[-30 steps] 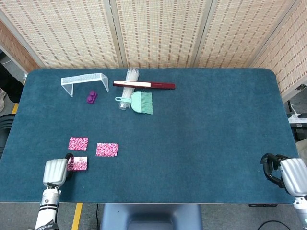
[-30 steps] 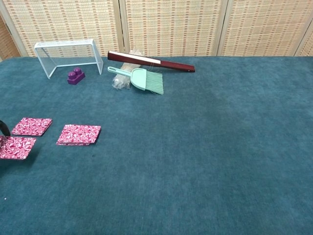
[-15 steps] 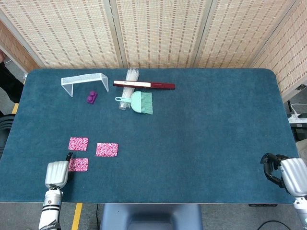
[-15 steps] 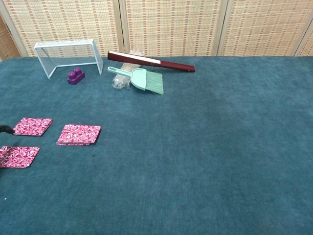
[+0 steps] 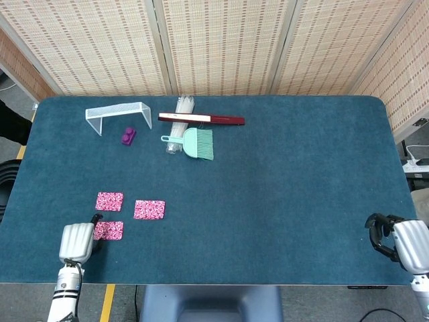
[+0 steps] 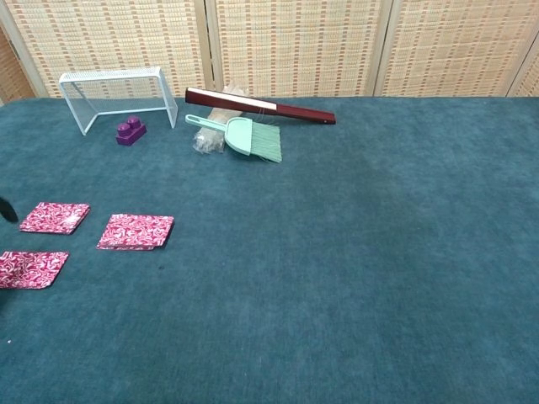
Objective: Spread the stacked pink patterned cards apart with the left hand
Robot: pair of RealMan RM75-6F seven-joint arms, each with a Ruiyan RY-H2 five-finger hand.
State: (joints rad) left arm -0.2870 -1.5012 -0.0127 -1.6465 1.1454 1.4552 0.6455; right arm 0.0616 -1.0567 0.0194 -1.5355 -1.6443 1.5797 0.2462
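Three pink patterned cards lie apart and flat on the blue table near its front left. One card (image 5: pixel 109 201) (image 6: pixel 55 217) is furthest back, a second (image 5: pixel 149 209) (image 6: pixel 136 231) lies to its right, and the third (image 5: pixel 110 230) (image 6: pixel 30 268) is nearest the front. My left hand (image 5: pixel 77 242) sits at the third card's left edge, back upward, with a dark fingertip (image 6: pixel 6 210) raised above the card. I see nothing pinched in it. My right hand (image 5: pixel 401 242) hangs at the front right edge, its fingers curled in on nothing.
At the back left stand a white wire rack (image 5: pixel 118 114), a purple block (image 5: pixel 128 136), a mint brush (image 5: pixel 194 143), a bundle of clear sticks (image 5: pixel 181 121) and a dark red bar (image 5: pixel 201 119). Woven screens close off the back.
The front card was tilted up at my left hand one second ago. It now lies flat, slightly nearer the front. The left hand has eased back a little. The right hand has not moved.
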